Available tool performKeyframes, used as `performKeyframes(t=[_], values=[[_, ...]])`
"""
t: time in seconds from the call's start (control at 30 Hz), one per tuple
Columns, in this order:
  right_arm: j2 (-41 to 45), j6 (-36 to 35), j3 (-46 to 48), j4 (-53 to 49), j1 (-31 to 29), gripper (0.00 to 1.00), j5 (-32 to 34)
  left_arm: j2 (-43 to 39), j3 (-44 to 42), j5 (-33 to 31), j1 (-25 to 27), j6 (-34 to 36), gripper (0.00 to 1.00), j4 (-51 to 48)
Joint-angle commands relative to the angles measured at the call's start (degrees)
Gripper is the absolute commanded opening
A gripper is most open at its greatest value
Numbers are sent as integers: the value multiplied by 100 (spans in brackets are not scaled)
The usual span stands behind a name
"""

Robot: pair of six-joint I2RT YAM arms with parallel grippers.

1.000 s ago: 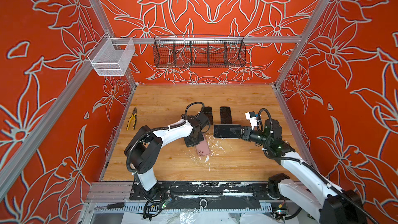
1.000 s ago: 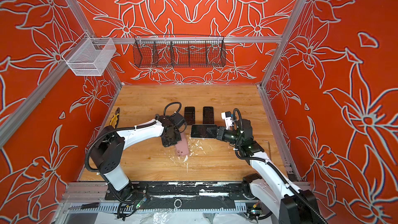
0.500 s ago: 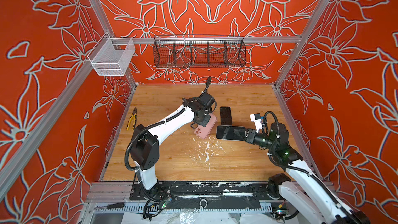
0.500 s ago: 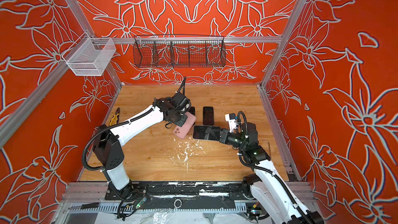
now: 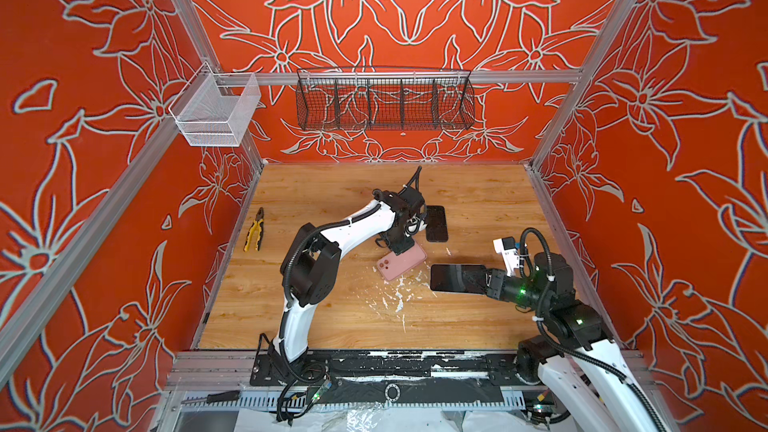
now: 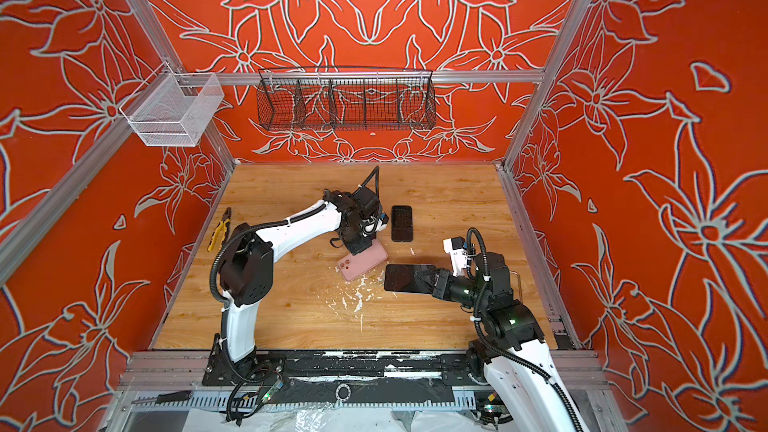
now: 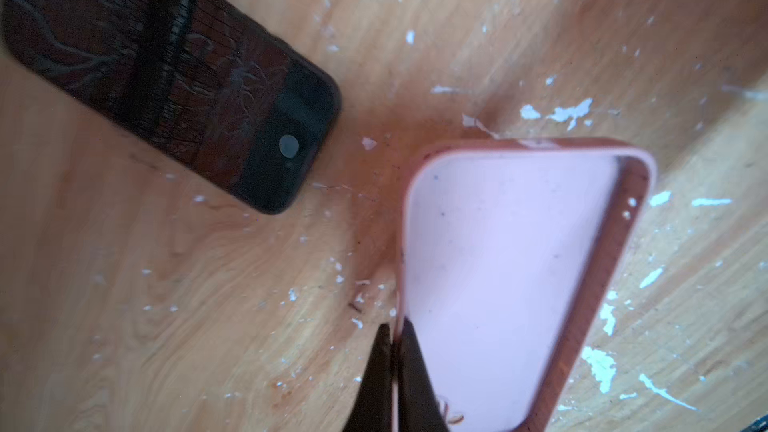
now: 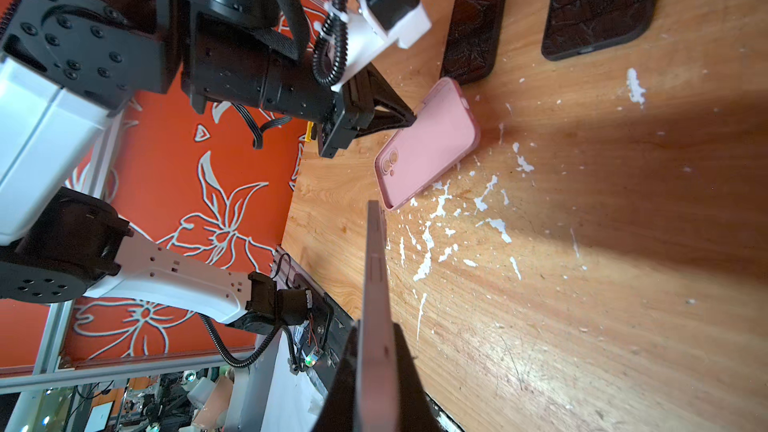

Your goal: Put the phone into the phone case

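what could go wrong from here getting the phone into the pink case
The left gripper pinches only one thin wall of the pink case; the case may twist or slip when pushed.
One of its fingers sits inside the case, so it may block the phone from seating.
The right gripper holds the phone by one end; it could pivot.

Wood-grain table (image 5: 332, 317), surface scuffed. Pliers (image 5: 254, 229) lie near the left edge, yellow handles toward the front. A dark phone (image 8: 473, 22) and a second dark phone (image 8: 602, 2) lie flat at mid-back, side by side, not touching. Pink case (image 5: 401, 261) sits just in front of them, tilted, one long edge on the wood. White flecks (image 5: 395, 297) are scattered in front of the case
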State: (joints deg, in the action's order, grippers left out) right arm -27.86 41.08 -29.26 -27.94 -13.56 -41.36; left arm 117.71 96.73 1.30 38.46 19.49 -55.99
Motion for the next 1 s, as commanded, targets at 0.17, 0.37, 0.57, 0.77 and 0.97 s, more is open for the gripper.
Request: performKeyframes(t=[0.17,0.37,0.57,0.77,0.97], values=[[-119,-160,-273,-118,11,0,84,-9,-229,-8,162,356,0,-59],[-303,-173,-322,26,9,0,58,-207,-518,-985,161,-65,29,511],[-403,-120,-335,270,6,0,47,-1010,-693,-1766,50,-1275,66,834],[-516,-52,-162,656,7,0,77,-2601,-1323,-1946,-3,-4465,79,524],[-928,-134,-85,1153,3,0,51,-3491,-2696,-892,-41,-7813,77,334]])
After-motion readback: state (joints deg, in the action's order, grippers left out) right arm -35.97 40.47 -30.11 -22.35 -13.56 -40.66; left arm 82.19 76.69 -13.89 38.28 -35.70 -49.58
